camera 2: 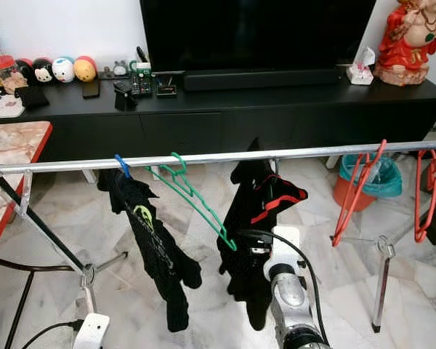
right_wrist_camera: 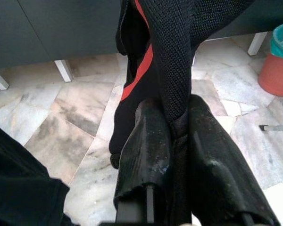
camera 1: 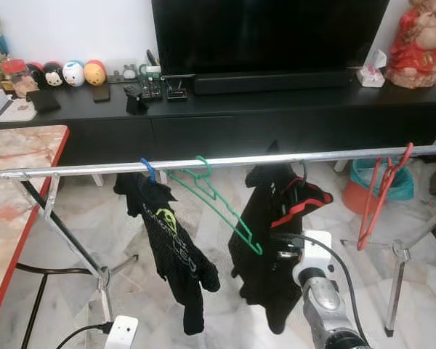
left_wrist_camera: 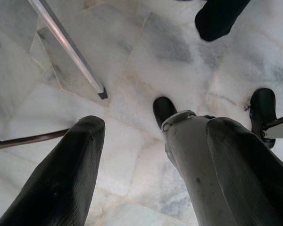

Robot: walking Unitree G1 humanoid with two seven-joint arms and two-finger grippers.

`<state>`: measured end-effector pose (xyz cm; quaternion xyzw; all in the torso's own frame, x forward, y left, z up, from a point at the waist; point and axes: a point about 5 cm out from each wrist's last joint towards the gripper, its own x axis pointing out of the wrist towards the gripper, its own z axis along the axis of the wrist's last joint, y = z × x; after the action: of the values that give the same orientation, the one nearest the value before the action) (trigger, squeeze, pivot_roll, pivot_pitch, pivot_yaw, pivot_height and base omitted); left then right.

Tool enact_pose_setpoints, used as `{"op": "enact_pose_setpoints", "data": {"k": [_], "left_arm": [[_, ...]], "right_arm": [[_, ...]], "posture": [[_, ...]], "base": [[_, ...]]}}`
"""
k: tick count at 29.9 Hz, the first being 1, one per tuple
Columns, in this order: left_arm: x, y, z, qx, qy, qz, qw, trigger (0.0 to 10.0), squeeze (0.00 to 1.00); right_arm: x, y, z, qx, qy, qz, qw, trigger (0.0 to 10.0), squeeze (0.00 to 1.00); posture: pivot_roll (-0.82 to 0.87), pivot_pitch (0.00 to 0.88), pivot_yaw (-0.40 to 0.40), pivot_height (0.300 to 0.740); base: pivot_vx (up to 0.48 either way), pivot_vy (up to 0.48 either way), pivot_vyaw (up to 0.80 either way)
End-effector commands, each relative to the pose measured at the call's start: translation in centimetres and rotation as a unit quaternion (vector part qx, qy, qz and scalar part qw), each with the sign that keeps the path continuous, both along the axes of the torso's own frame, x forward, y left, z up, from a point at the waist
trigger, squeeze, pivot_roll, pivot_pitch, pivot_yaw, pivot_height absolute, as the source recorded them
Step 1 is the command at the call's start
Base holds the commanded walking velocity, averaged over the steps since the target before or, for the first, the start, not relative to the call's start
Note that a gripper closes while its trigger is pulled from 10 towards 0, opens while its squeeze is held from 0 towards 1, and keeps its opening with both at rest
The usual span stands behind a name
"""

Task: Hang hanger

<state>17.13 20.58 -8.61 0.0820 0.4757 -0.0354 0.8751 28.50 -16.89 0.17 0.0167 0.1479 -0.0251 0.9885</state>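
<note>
Right claw (right_wrist_camera: 172, 136) raised, pinched on black-and-red garment (camera 2: 258, 211) beneath rail (camera 2: 203, 158).

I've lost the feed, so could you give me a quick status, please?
Right gripper shut on black-and-red garment hanging from rail. Left gripper open, low. Green hanger on rail beside it.

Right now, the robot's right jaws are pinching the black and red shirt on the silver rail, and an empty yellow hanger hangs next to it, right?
Not quite: the empty hanger is green, not yellow, as the left eye view shows. The right gripper does pinch the black and red shirt on the silver rail.
</note>
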Motion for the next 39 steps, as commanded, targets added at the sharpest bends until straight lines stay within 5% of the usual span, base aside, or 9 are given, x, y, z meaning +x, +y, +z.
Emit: {"op": "enact_pose_setpoints", "data": {"k": [1, 39], "left_arm": [[-0.78, 0.22, -0.31, 0.002, 0.012, 0.003, 1.0, 10.0, 0.0], [-1.03, 0.25, -0.41, 0.0, 0.014, 0.003, 1.0, 10.0, 0.0]], "right_arm": [[0.69, 0.02, 0.75, 0.002, -0.016, -0.003, 1.0, 10.0, 0.0], [0.74, -0.54, 0.62, 0.007, -0.002, -0.027, 1.0, 10.0, 0.0]], "posture": [[-0.1, 0.0, -0.014, 0.74], [-0.1, 0.0, -0.008, 0.74]], "base": [[-0.274, 0.0, 0.0], [-0.277, 0.0, 0.0]]}}
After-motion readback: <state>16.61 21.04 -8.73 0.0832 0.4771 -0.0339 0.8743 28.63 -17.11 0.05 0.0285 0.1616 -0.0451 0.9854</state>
